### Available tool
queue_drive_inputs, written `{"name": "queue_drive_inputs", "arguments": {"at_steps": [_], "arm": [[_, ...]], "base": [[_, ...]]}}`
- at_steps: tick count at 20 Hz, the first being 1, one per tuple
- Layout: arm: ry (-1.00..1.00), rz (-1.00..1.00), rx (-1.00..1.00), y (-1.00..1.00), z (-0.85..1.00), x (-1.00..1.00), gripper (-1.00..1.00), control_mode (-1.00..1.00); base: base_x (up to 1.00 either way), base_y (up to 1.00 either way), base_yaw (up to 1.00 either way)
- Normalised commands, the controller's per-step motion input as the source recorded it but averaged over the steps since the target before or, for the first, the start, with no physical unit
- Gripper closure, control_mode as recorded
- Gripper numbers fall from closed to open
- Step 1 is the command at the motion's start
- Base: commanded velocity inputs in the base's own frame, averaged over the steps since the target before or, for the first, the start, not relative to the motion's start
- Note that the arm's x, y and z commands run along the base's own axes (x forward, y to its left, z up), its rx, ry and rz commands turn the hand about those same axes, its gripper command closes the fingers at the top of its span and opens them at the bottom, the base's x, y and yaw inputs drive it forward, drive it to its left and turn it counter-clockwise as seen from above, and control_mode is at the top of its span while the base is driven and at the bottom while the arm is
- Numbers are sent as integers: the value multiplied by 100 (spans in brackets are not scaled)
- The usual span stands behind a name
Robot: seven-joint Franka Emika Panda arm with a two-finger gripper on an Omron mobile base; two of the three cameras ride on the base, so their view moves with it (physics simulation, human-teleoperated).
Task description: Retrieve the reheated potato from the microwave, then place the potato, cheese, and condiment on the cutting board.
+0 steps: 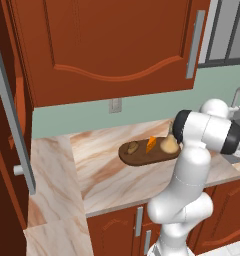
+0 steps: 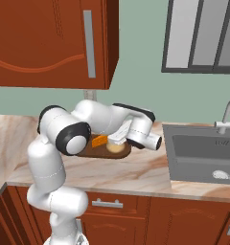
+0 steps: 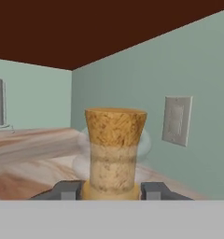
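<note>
Overhead, red-brown cabinets [image 1: 107,45] with a grey handle [image 1: 194,44]; below them a pale green wall [image 2: 150,95] carrying an outlet [image 1: 115,105]. Marble counter [image 1: 102,170] running under the wall, with a steel sink [image 2: 203,153] and faucet [image 2: 228,115] off to the board's far side from the corner. White arm [image 1: 192,165] bent low over the counter, reaching to the board. On the counter, near the wall and between corner and sink, the dark oval board [image 1: 137,158], flat. On the board: condiment [image 1: 167,144] upright at the end nearest the sink, base seen resting on the wood in the left base view; cheese [image 1: 150,144] just beside it toward the middle; potato [image 1: 133,147] at the other end, near the cheese, apart from the bottle. Microwave not among what shows here. Gripper [image 3: 113,190] at the bottle's neck, fingers [image 3: 153,190] narrowly spaced and pressed to either side of it just under the cork-like cap [image 3: 115,127] — closed on the condiment, not empty. In the right base view, bottle body [image 2: 116,147] tucked under the hand, orange wedge beside it.
</note>
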Motion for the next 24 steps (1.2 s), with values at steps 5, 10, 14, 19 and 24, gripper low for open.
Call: {"name": "queue_drive_inputs", "arguments": {"at_steps": [5,10,14,19,24], "arm": [[0,1,-1,0,-16,0,-100,-100],[0,1,0,0,-4,0,-100,-100],[0,0,0,0,0,0,-100,-100],[0,0,0,0,0,0,-100,-100],[1,0,0,0,1,-1,-100,-100]], "base": [[0,0,0],[0,0,0],[0,0,0],[0,0,0],[0,0,0]]}}
